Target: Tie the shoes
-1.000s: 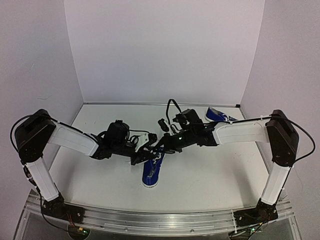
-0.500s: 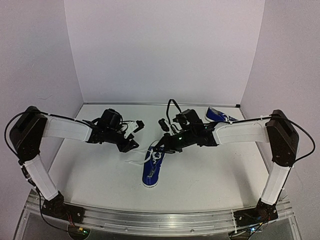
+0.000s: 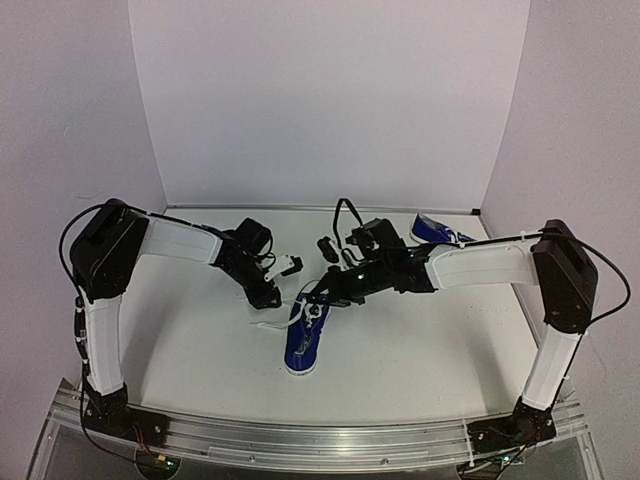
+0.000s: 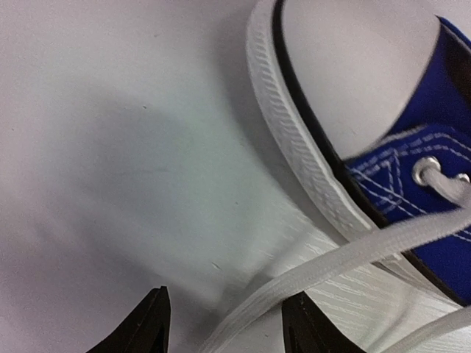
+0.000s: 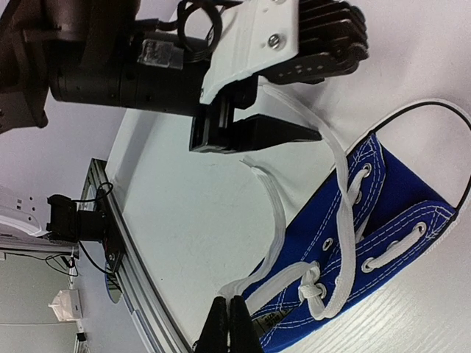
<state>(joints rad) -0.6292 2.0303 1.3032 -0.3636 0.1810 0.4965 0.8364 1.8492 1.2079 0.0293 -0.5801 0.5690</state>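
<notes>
A small royal-blue canvas low-top sneaker (image 3: pixel 302 345) with a white rubber sole and a white toe cap is seen on the white table (image 3: pixel 430 350), its toe turned away from the arm bases. A second blue sneaker of the same kind (image 3: pixel 437 230) is set well apart from it, far beyond its toe and off to the right, by the back wall.

The left gripper (image 4: pixel 227 325) is held low just to the left of the near sneaker, beside its ribbed white sole. Its two black fingertips are spread apart, and a flat white lace (image 4: pixel 353 246) is passed through the gap between them. No contact of either fingertip with the lace can be seen. The lace is drawn from the knot over the eyelets, out over the sole edge.

The right gripper (image 5: pixel 229 312) is placed directly above the laced part of the near sneaker. Its fingers are pressed together with no gap. A strand of lace is led from the knot over the eyelets up to their tips; whether it is pinched there cannot be told.
</notes>
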